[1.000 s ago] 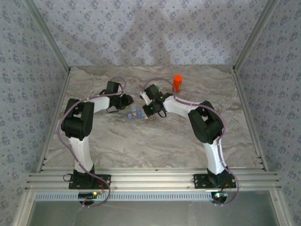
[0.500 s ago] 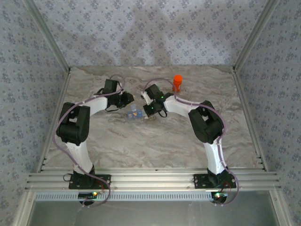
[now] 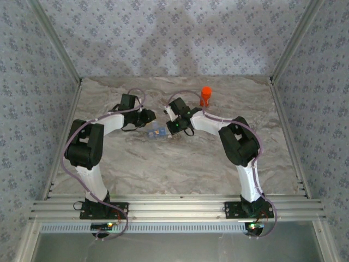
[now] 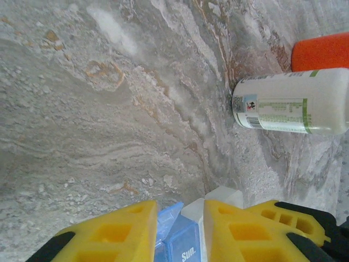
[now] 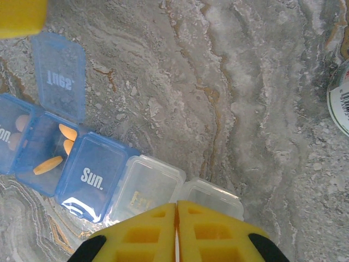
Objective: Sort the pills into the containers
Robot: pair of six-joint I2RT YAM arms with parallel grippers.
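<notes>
Over marbled tabletop (image 3: 163,169), reaches inward with both elbows bent. Hovers beside pill box (image 3: 157,131) mid-table with left gripper (image 4: 180,205), fingers apart. Hovers above its clear compartments with right gripper (image 5: 175,206), fingers nearly together.

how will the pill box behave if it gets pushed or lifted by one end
Probably light and easy to slide: the pill box is thin translucent plastic lying flat on the smooth table. The open lid could flap, and tilting might spill the orange pills in its uncovered compartment.
</notes>
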